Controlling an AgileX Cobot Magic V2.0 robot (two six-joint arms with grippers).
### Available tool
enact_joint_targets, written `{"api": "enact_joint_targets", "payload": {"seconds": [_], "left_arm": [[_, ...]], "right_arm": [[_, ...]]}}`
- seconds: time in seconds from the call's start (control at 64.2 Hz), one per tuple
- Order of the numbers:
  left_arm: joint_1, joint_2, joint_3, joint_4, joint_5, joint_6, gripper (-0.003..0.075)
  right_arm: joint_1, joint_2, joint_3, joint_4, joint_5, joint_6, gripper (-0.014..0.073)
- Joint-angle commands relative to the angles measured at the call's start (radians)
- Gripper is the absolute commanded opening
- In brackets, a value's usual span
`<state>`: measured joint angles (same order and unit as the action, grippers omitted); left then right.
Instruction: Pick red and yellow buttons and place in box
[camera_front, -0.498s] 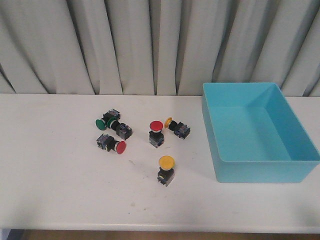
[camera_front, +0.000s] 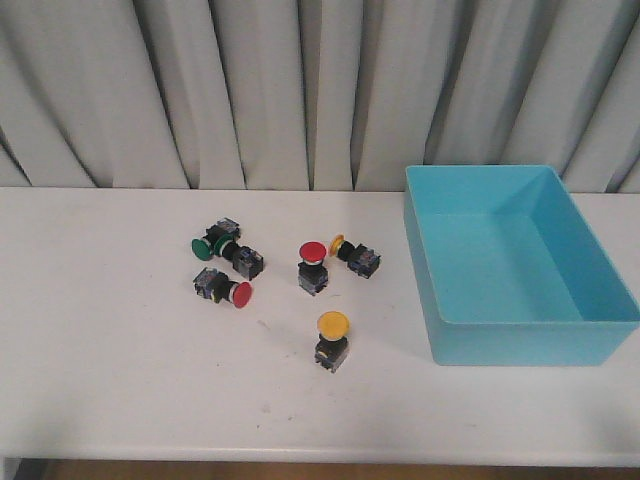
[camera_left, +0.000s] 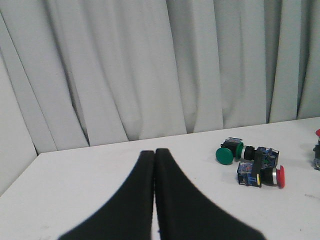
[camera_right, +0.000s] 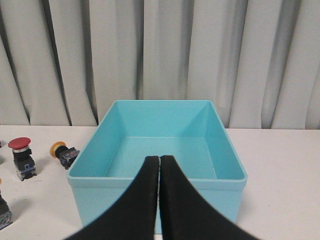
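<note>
On the white table stand an upright red button (camera_front: 313, 264) and an upright yellow button (camera_front: 332, 338). A second red button (camera_front: 225, 290) and a second yellow button (camera_front: 354, 255) lie on their sides. The turquoise box (camera_front: 590, 340) sits at the right with nothing showing inside. Neither arm shows in the front view. My left gripper (camera_left: 154, 153) is shut with nothing in it, well short of the lying red button (camera_left: 262, 174). My right gripper (camera_right: 159, 159) is shut and holds nothing, in front of the box (camera_right: 157, 192); a red button (camera_right: 22, 156) stands and a yellow button (camera_right: 64, 151) lies beside it.
Two green-capped switches (camera_front: 222, 246) lie by the red button at the left. Grey curtain (camera_front: 300, 90) hangs behind the table. The table's front edge (camera_front: 300, 458) runs along the bottom.
</note>
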<state>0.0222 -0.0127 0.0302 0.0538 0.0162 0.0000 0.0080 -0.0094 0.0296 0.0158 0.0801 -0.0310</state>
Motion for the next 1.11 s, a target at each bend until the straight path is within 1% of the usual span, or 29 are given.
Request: {"api": "enact_joint_targets", "payload": {"seconds": [0.0,0.374,0.467,0.561,0.654,0.779,0.872,1.012,1.09], "left_arm": [[-0.001,-0.013,0.045,-0.008,-0.074,0.000,-0.0006],[-0.001,-0.013,0.045,-0.008,-0.074,0.000,-0.0006],[-0.001,-0.013,0.035,-0.008,-0.082,-0.015,-0.0006],[-0.001,-0.012,-0.015,-0.008,-0.089,-0.074,-0.0006],[-0.001,-0.001,-0.103,-0.008,-0.072,-0.104,-0.0006],[-0.001,0.071,-0.266,-0.008,0.036,-0.104,-0.0006],[-0.001,0.176,-0.413,-0.008,0.174,-0.103,-0.0006],[-0.001,0.356,-0.599,-0.007,0.344,-0.074,-0.0006],[-0.001,0.444,-0.666,-0.007,0.423,-0.046,-0.0006]], "right_arm": [[-0.006,-0.010,0.007,-0.007,-0.080,-0.004,-0.0004],[-0.006,-0.010,0.007,-0.007,-0.080,-0.004,-0.0004],[-0.006,-0.009,0.004,-0.016,-0.080,-0.045,-0.0004],[-0.006,-0.009,-0.023,0.001,-0.080,-0.039,-0.0004],[-0.006,-0.009,-0.086,0.005,-0.020,-0.022,-0.0004],[-0.006,0.024,-0.219,0.004,0.086,-0.013,-0.0004],[-0.006,0.088,-0.327,0.000,0.165,-0.013,-0.0004],[-0.006,0.240,-0.489,0.000,0.251,-0.013,-0.0004],[-0.006,0.327,-0.568,0.001,0.301,-0.007,-0.0004]]}}
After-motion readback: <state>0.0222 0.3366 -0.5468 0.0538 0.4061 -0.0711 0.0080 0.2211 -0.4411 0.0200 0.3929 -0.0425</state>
